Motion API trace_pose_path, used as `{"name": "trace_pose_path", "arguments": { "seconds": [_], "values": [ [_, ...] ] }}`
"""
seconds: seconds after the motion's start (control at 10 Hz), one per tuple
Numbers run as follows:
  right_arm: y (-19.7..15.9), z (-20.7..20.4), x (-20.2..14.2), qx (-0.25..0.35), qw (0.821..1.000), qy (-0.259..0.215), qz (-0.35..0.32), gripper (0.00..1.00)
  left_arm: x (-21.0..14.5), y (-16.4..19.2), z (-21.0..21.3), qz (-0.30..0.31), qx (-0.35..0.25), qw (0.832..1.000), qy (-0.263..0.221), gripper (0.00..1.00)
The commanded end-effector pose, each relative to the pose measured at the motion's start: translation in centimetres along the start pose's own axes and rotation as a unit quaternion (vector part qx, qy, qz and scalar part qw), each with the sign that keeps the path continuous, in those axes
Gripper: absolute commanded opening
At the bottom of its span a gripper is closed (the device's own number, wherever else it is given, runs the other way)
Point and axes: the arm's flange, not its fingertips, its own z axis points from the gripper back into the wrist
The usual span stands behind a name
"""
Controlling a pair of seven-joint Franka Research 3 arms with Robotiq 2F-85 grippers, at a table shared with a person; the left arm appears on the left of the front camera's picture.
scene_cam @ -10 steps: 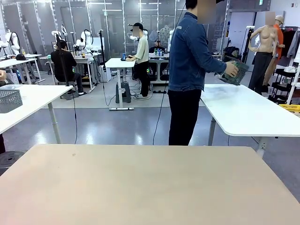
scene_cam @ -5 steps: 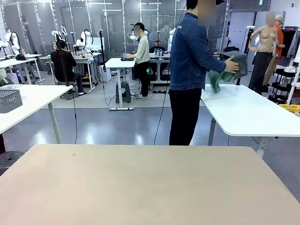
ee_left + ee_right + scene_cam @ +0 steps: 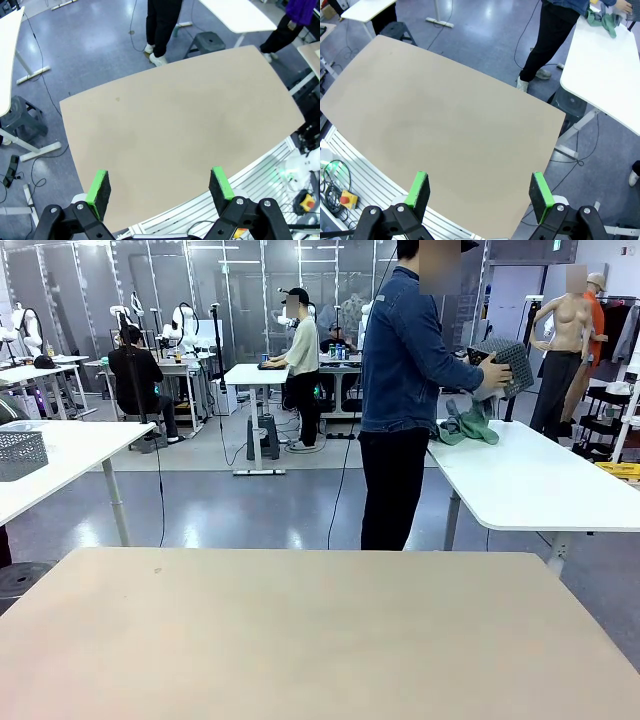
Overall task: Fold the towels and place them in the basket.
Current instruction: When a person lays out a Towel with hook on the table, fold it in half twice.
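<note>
The person's hand point(image 3: 492, 375) partly hides the basket point(image 3: 511, 359).

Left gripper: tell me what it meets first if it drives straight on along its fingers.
Most likely the tan tabletop. The left gripper, open, points down at it, and the left wrist view shows nothing in between.

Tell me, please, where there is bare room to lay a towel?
The beige table before the arms is bare edge to edge. The white table is crowded at its far left end, where the green towel lies below the basket in the person's hand; its near stretch is free.
</note>
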Motion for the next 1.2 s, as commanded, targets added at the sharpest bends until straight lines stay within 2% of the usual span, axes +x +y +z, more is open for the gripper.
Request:
{"name": "trace_pose_path", "arguments": {
  "seconds": [0.0, 1.1],
  "values": [
    [0.01, 0.0, -0.01, 0.001, 1.0, 0.0, 0.0, 1.0, 0.13, -0.19, 0.16, -0.005, -0.004, 1.0, -0.002, 1.0],
    [0.01, 0.0, -0.01, 0.001, 1.0, 0.0, 0.0, 1.0, 0.13, -0.19, 0.16, -0.005, -0.004, 1.0, -0.002, 1.0]
  ]
}}
